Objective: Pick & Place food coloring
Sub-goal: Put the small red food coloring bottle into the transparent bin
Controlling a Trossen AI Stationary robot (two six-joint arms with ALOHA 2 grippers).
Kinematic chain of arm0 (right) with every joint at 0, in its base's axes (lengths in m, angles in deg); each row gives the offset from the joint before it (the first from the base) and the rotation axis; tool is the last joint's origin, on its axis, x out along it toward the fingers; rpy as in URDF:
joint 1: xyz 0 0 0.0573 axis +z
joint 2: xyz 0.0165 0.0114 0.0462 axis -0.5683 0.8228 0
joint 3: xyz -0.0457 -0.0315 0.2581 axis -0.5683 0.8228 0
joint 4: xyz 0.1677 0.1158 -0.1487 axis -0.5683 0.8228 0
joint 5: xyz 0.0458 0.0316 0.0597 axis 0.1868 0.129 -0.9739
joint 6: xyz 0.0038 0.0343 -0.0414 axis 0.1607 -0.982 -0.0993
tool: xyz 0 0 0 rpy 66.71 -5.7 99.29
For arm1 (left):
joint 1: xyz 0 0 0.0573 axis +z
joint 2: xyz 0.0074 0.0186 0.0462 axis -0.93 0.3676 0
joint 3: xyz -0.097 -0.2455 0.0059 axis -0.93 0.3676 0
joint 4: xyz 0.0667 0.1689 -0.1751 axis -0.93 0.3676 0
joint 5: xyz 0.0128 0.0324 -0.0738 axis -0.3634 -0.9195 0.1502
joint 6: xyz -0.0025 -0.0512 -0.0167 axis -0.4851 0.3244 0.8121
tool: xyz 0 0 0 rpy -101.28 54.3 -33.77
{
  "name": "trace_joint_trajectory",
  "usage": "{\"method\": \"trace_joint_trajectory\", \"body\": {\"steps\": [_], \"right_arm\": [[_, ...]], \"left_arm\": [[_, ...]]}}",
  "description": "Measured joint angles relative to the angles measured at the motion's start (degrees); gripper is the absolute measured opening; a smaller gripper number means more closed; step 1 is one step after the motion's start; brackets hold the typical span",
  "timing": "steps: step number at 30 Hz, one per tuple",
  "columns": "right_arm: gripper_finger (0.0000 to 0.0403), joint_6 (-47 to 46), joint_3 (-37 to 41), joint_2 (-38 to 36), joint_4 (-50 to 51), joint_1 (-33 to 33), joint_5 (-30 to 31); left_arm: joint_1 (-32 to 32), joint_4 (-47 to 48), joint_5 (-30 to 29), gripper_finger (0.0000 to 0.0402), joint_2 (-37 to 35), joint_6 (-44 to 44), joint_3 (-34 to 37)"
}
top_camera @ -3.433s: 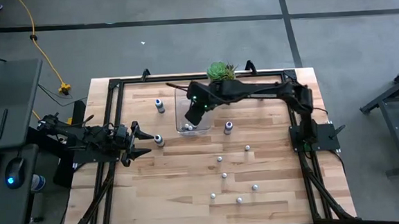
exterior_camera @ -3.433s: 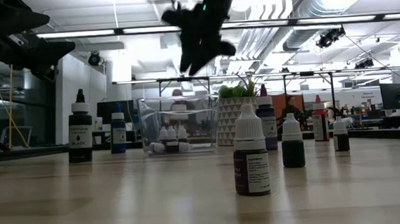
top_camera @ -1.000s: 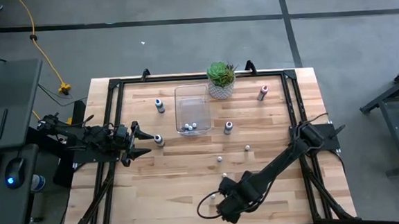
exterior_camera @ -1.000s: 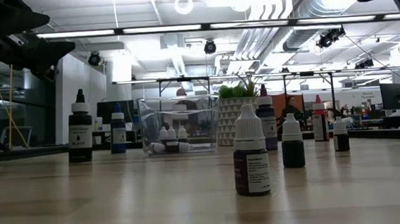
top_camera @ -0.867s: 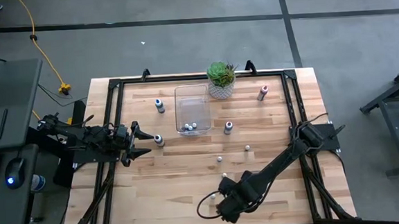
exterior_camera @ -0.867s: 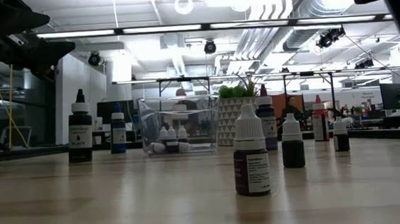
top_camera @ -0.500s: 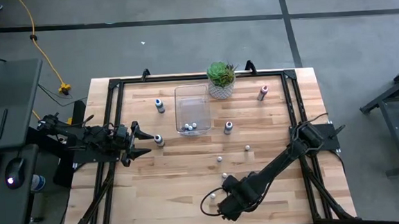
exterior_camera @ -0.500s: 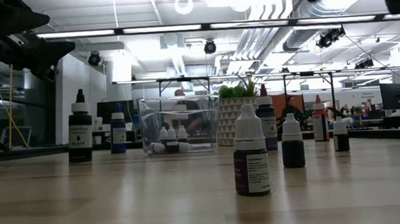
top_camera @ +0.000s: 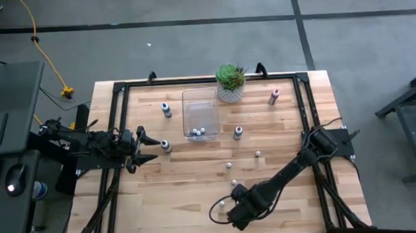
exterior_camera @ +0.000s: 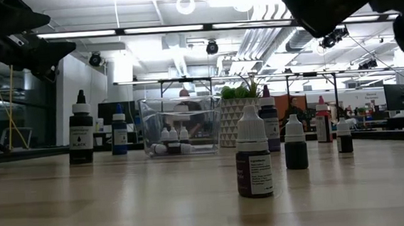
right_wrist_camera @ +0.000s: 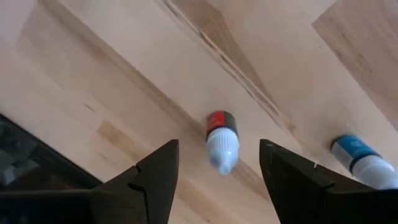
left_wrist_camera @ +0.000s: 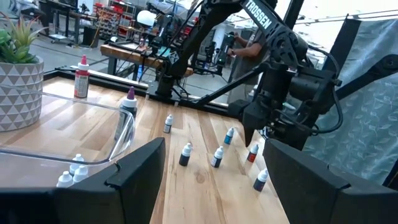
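Between the dark fingers of the right gripper point(right_wrist_camera: 217, 180) a small plastic dropper bottle point(right_wrist_camera: 221, 141) is seen, red-banded with a white cap; beside it, a blue-banded, white-capped dropper bottle point(right_wrist_camera: 362, 162). Pale wood grain with darker streaks is shown on the light wooden table point(right_wrist_camera: 124, 74). A round white pot with a grey triangle pattern point(left_wrist_camera: 18, 90) holds a green succulent point(top_camera: 229, 75).

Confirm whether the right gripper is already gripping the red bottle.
No: the right gripper is open, its fingers either side of the red bottle, not touching it.
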Motion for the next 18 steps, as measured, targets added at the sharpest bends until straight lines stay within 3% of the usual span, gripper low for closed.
{"method": "trace_joint_trajectory", "body": {"steps": [8, 18], "right_arm": [[0.0193, 0.0, 2.0, 0.0, -3.5, -0.3, -2.0], [0.0138, 0.6, 2.0, 0.0, -3.4, -0.4, -1.6]], "left_arm": [[0.0, 0.0, 0.0, 0.0271, 0.0, 0.0, 0.0], [0.0, 0.0, 0.0, 0.0271, 0.0, 0.0, 0.0]]}}
